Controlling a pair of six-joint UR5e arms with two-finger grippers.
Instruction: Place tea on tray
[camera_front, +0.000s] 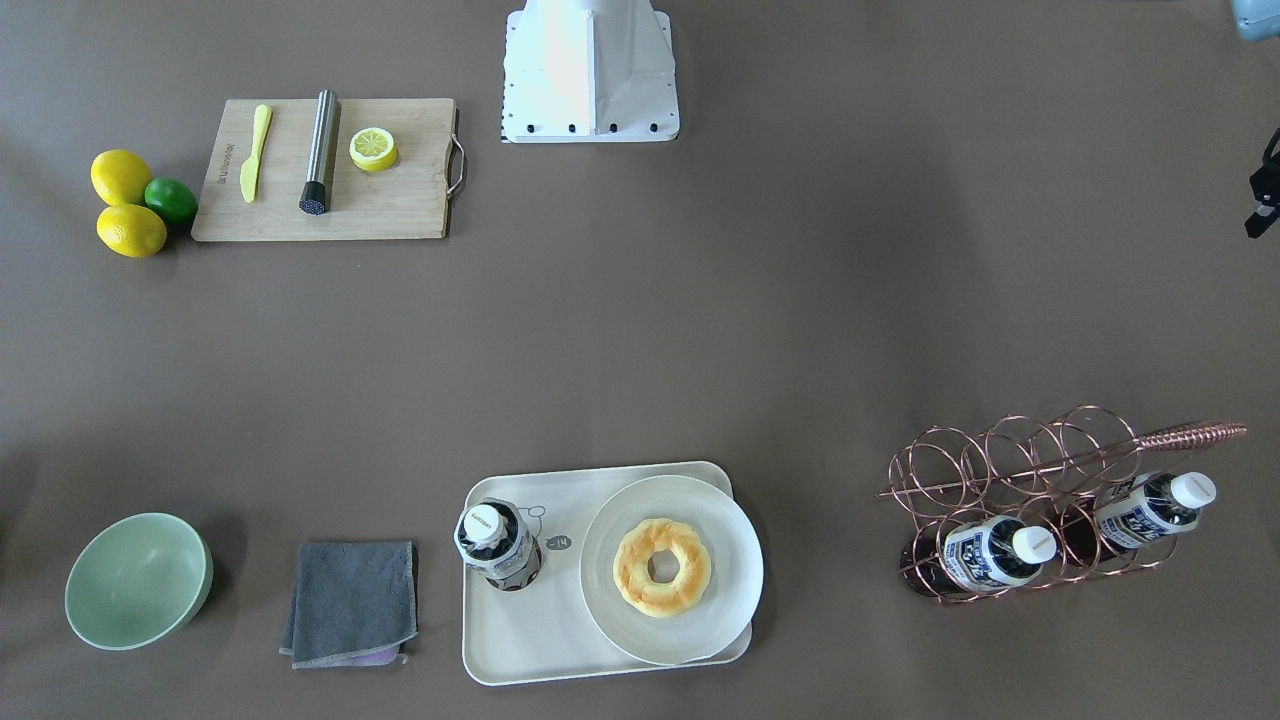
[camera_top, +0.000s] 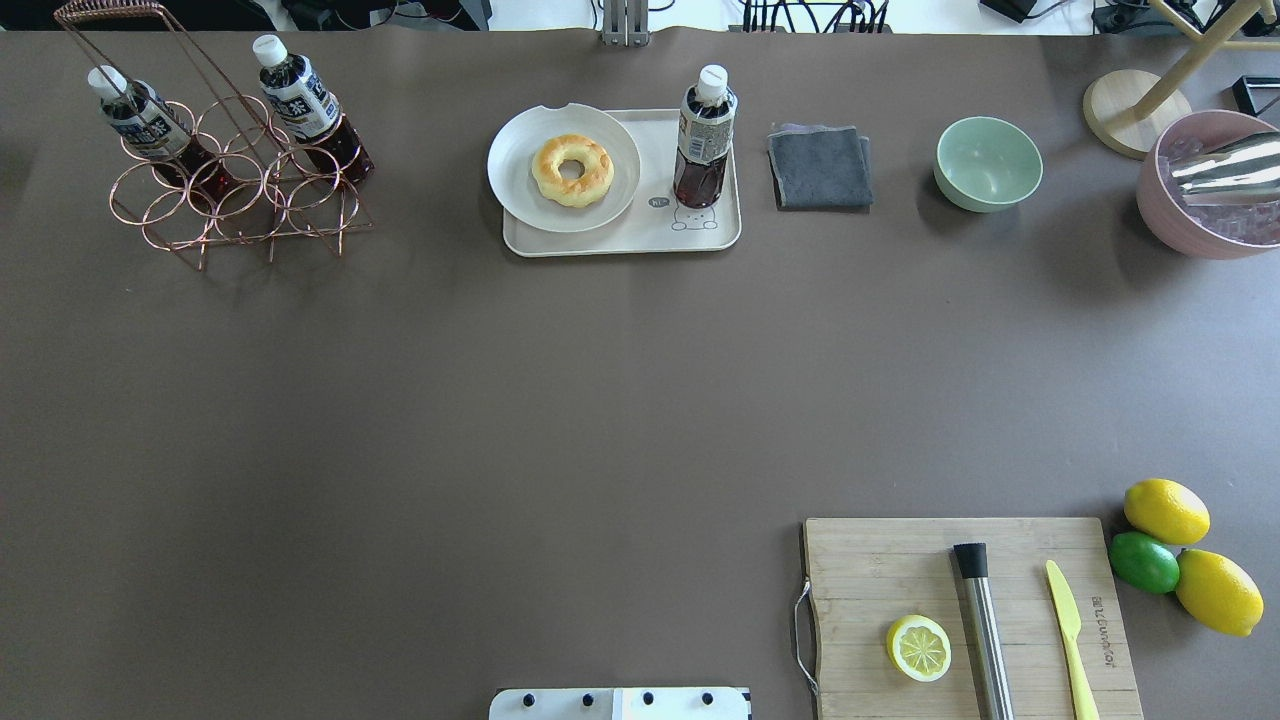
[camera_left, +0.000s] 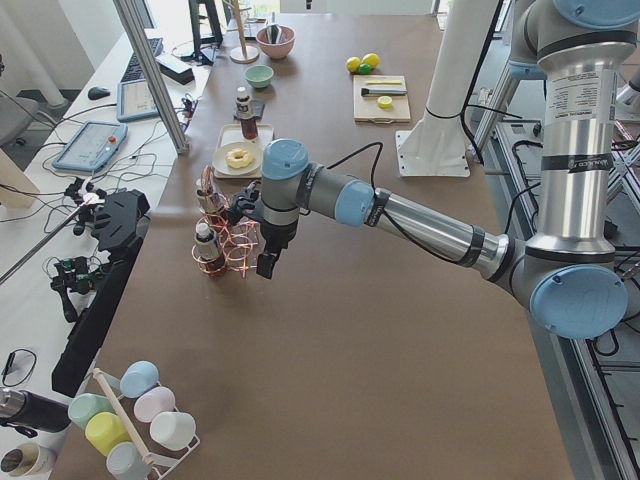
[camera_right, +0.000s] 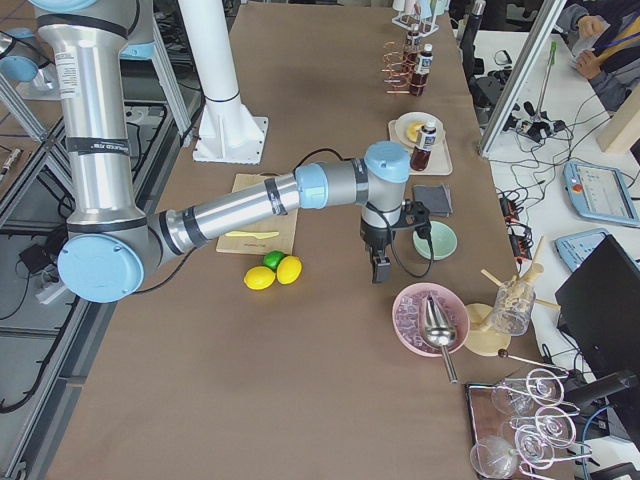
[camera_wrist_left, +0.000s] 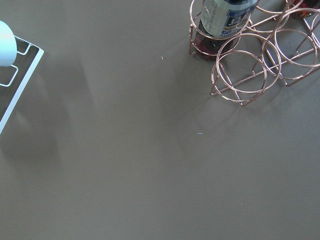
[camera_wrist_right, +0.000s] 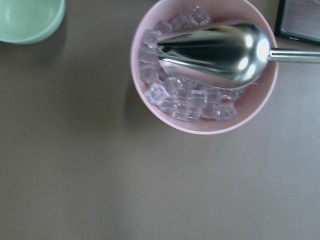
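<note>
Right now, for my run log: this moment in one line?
tea bottle: upright on tray, beside doughnut plate | wire rack: two bottles | status: placed

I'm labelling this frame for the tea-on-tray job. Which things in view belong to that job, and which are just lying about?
Job:
tea bottle, standing upright on the tray

Lying about:
plate with doughnut; grey cloth; green bowl; cutting board; lemons; lime; copper rack with two more bottles; pink bowl

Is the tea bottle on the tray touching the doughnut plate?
Apart. The front-facing view shows a bare strip of tray between the tea bottle and the plate.
</note>
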